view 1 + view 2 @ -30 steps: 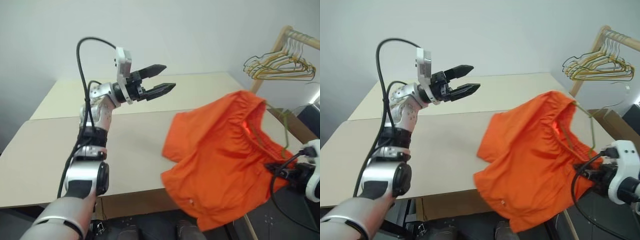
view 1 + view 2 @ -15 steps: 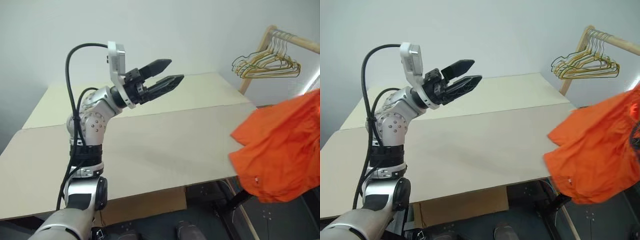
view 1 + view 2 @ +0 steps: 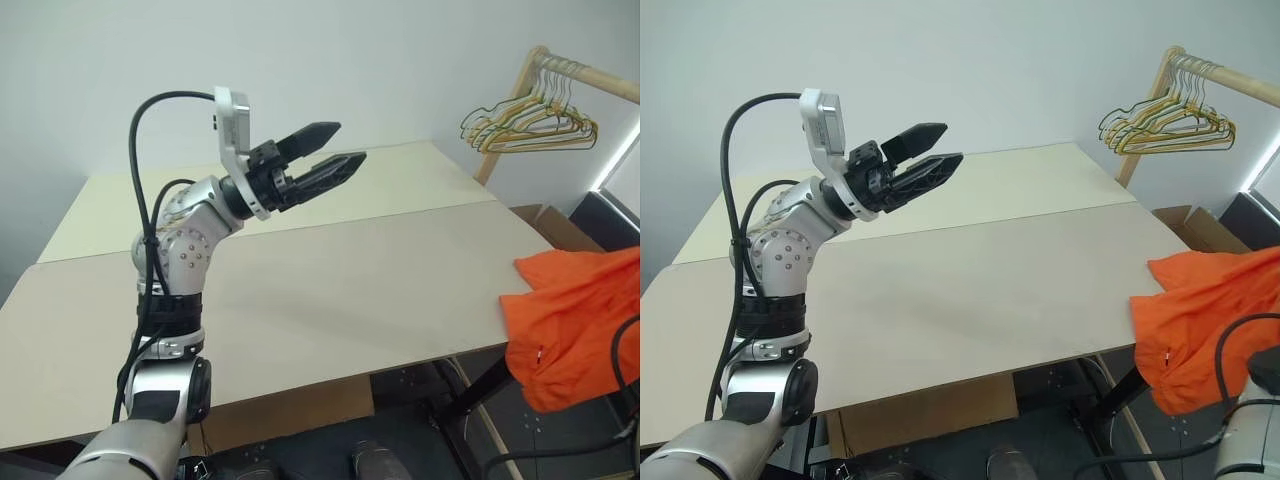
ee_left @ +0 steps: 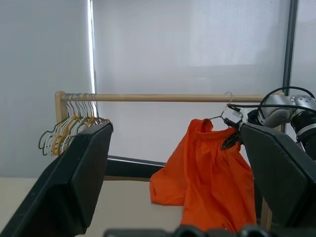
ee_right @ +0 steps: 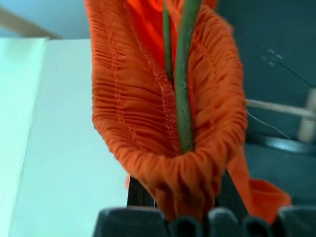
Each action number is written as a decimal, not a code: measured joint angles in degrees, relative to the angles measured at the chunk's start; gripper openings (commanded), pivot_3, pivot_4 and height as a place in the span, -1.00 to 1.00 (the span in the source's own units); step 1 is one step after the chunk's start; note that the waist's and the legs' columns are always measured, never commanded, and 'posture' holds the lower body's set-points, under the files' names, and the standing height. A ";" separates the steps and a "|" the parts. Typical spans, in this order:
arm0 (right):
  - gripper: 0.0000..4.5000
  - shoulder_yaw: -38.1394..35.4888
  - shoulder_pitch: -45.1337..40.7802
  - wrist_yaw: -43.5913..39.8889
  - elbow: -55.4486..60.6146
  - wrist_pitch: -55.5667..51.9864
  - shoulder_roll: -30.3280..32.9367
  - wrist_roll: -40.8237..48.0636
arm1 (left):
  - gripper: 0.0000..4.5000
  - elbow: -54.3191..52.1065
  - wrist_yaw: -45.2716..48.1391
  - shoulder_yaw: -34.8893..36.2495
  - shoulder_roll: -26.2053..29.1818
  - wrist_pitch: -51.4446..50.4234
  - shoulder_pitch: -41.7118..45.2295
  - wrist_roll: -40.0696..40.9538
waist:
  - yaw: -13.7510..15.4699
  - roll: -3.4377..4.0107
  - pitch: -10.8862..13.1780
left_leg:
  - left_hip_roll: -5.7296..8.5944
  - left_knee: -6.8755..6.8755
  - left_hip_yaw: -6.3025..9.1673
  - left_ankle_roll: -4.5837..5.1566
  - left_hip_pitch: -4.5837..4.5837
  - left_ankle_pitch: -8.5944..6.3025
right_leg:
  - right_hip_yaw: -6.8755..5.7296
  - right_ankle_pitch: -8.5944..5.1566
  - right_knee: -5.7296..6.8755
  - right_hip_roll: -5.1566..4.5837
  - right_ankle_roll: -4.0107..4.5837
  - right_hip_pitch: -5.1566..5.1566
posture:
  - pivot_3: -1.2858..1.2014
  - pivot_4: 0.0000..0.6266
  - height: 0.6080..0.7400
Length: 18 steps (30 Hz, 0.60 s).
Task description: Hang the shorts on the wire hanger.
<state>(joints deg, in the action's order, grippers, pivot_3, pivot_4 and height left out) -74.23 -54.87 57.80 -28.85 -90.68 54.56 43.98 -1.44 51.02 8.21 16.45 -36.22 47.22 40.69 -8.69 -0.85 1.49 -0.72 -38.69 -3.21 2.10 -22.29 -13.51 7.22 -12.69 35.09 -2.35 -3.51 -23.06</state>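
Beside the wooden rack (image 4: 163, 98) the right gripper (image 4: 232, 140) is clenched on the shorts (image 4: 210, 180) and wire hanger (image 5: 181, 84); left gripper (image 3: 330, 165) released; best to lift the hook squarely over the rail

I see a pale table (image 3: 330, 290) before me, and bunched gold hangers (image 3: 530, 125) on a wooden rack (image 3: 590, 78) beyond its far right corner

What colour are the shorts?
Bright orange. The shorts show best in the left wrist view, hanging beside the wooden rail.
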 measured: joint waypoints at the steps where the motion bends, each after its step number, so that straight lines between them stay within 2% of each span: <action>1: -1.00 -0.83 -0.63 -0.11 0.82 -0.03 -0.57 -1.99 | 0.98 0.00 0.05 -0.17 0.13 -0.01 -0.01 0.05 | 0.00 0.00 0.00 | 0.00 0.00 0.00 0.04 -0.02 -0.02 | 0.01 0.01 -0.04 0.00 -0.01 0.00 | -0.04 -1.00 1.00; 5: -1.00 -1.65 -2.13 -2.05 3.87 -0.84 -1.68 -7.99 | 0.98 -0.01 0.10 -0.49 0.56 -0.04 -0.01 0.17 | 0.01 0.01 0.00 | -0.01 0.04 0.02 0.20 -0.07 -0.12 | -0.04 -0.03 -0.09 0.00 -0.03 -0.02 | -0.04 -1.00 1.00; 8: -0.64 -0.76 -0.82 -4.85 7.19 -1.21 -3.18 -10.77 | 1.00 -0.03 0.11 -0.61 1.28 -0.23 -0.03 0.20 | 0.01 0.01 -0.01 | -0.01 0.11 0.04 0.21 -0.06 -0.13 | -0.05 -0.05 -0.09 0.00 -0.06 -0.03 | -0.04 -1.00 1.00; 11: -0.21 0.76 0.56 -7.22 11.29 -1.34 -5.70 -12.55 | 1.00 -0.04 0.20 -0.83 1.59 -0.29 -0.07 0.23 | -0.03 0.12 -0.01 | -0.01 0.11 0.02 0.21 -0.04 -0.13 | 0.03 -0.04 -0.08 -0.01 -0.07 -0.03 | -0.03 -1.00 1.00; 13: 0.16 4.91 2.59 -9.56 16.58 -1.35 -6.66 -14.04 | 1.00 -0.04 0.24 -0.98 1.82 -0.30 -0.07 0.24 | -0.01 0.35 0.00 | 0.00 0.10 0.02 0.22 -0.03 -0.13 | 0.04 -0.04 -0.05 -0.03 -0.09 -0.03 | -0.03 -1.00 1.00; 18: 0.83 14.78 6.32 -13.81 29.64 -1.35 -7.00 -17.66 | 1.00 -0.05 0.18 -1.10 2.56 -0.30 -0.06 0.19 | 0.00 0.55 -0.02 | -0.01 0.10 0.02 0.21 0.01 -0.13 | 0.03 -0.04 0.00 -0.02 -0.08 -0.04 | -0.02 -1.00 1.00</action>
<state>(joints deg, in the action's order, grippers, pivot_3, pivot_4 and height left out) -59.45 -48.55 44.00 0.78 -92.03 47.56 26.32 -1.50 51.19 7.11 19.01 -36.51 47.16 40.88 -8.69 -0.30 1.48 -0.72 -38.58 -3.19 2.31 -22.28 -13.64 7.26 -12.73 35.09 -2.38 -3.59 -23.10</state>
